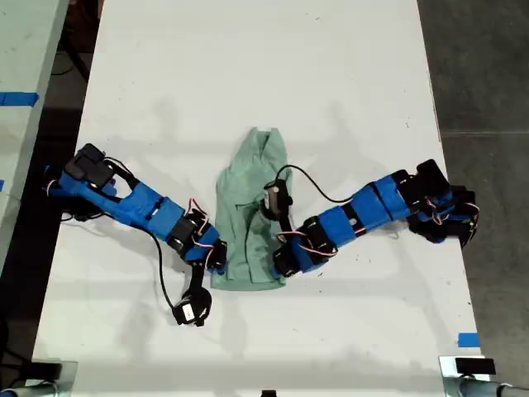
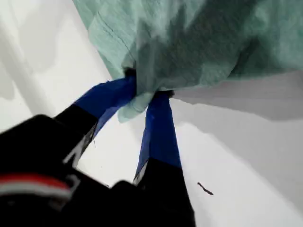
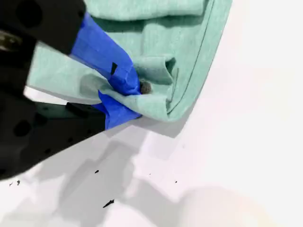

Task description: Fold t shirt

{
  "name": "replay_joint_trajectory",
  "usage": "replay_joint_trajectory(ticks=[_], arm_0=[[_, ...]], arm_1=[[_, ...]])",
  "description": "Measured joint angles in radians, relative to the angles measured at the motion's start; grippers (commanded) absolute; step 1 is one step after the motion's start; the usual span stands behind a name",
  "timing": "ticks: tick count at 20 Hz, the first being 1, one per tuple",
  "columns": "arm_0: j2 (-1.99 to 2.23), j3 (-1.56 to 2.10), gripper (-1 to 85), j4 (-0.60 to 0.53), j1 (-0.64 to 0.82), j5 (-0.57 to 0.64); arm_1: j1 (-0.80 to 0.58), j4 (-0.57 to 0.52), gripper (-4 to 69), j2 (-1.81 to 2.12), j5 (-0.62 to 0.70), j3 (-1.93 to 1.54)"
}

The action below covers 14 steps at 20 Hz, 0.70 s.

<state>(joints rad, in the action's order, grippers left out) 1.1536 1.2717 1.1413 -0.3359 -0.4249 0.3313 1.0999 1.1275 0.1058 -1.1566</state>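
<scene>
Exterior view: the wrinkled, pale mint-green cloth t shirt [image 1: 250, 217] lies mid white tabletop [image 1: 264, 74], long axis running away from the camera, both arms meeting its near hem. First wrist view: first gripper [image 2: 142, 97] is clamped on a hem corner. Second wrist view: second gripper [image 3: 124, 97] pinches the other corner, cloth bunched.

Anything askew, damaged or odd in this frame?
Nothing damaged. The t shirt lies as a narrow, wrinkled, slightly crooked strip on the table; my first end effector and my second end effector each pinch its near hem.
</scene>
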Motion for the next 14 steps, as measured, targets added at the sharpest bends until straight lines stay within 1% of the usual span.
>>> replay_joint_trajectory(ticks=[3,6,8,10,12,14], arm_0=[[0.0,-0.054,-0.5,0.029,0.0,0.0],[0.0,-0.132,-0.5,0.04,0.0,0.038],[0.052,-0.135,-0.5,0.067,0.015,0.094],[0.138,-0.133,-0.5,0.129,0.103,0.167],[0.247,-0.078,-0.4,0.19,0.238,0.25],[0.35,-0.015,-0.4,0.229,0.379,0.314]], arm_1=[[0.0,0.003,2.1,-0.005,0.0,0.028],[0.0,0.104,2.1,-0.003,0.0,0.167],[-0.008,0.14,2.1,0.029,0.014,0.172],[-0.066,0.173,2.1,0.109,0.048,0.173],[-0.163,0.204,2.1,0.198,0.1,0.167],[-0.258,0.241,2.1,0.275,0.155,0.15]])
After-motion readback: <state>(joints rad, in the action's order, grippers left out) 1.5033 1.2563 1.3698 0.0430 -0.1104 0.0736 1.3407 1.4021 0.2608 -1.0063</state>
